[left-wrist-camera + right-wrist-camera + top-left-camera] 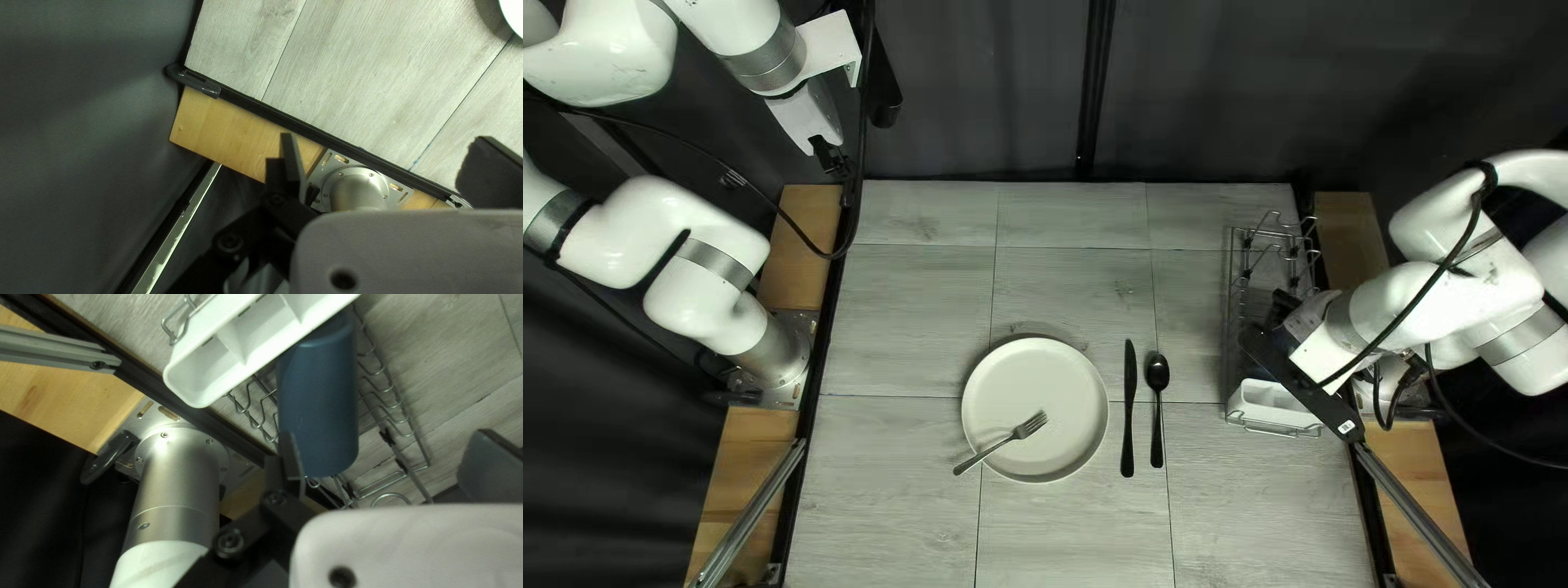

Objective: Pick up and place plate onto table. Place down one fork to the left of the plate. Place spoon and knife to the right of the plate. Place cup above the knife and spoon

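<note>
The white plate (1043, 370) lies mid-table in the top left view, with the fork (1002, 442) resting across it, its handle over the left rim. Right of the plate lie the black knife (1128, 408) and then the spoon (1157, 412). My left gripper (833, 161) is raised beyond the table's far left corner; in its wrist view my left gripper (385, 139) is open and empty. My right gripper (1282, 310) is over the dish rack. The right wrist view shows my right gripper (385, 434) open, one finger overlapping the side of the blue cup (317, 403) in the rack.
The wire dish rack (1238, 272) stands near the table's right edge. Its white cutlery holder (1274, 403) sits at the near end, beside the cup in the right wrist view. Metal rails (746, 523) run beyond the table's sides.
</note>
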